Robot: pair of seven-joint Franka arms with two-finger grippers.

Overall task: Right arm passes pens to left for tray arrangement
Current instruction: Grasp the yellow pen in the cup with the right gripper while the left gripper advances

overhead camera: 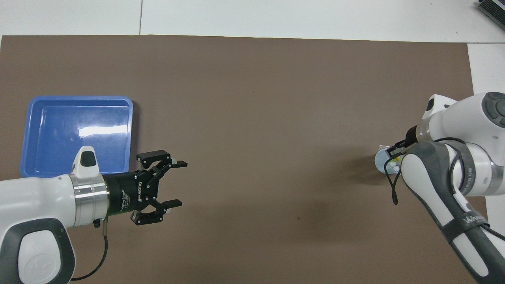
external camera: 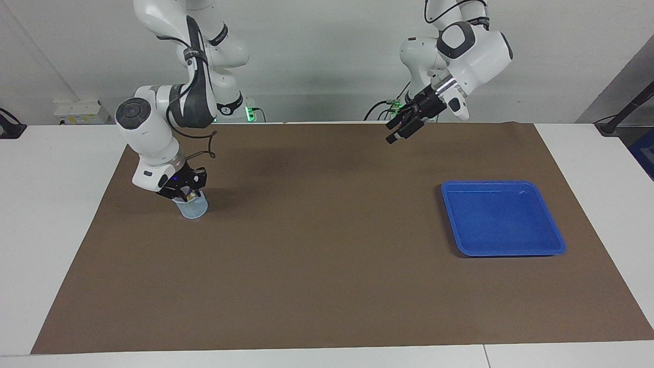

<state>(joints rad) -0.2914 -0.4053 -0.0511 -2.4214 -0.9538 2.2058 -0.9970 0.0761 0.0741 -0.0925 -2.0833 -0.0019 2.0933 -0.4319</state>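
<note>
The pens [overhead camera: 397, 159] stand in a small pale-blue cup [external camera: 194, 209] toward the right arm's end of the table; only yellow and green bodies and whitish tips show at the cup's mouth. My right gripper [external camera: 186, 193], blue light on its wrist, is down at the cup's [overhead camera: 378, 161] mouth among the pens, and the arm hides most of them from above. The left gripper [external camera: 393, 132] hangs open and empty in the air over the bare mat near the robots' edge, pointing toward the middle [overhead camera: 179, 183]. The blue tray [external camera: 503, 219] lies empty at the left arm's end [overhead camera: 79, 134].
A brown mat [external camera: 327, 255] covers most of the white table [external camera: 51, 204]. Nothing else lies on the mat between the cup and the tray.
</note>
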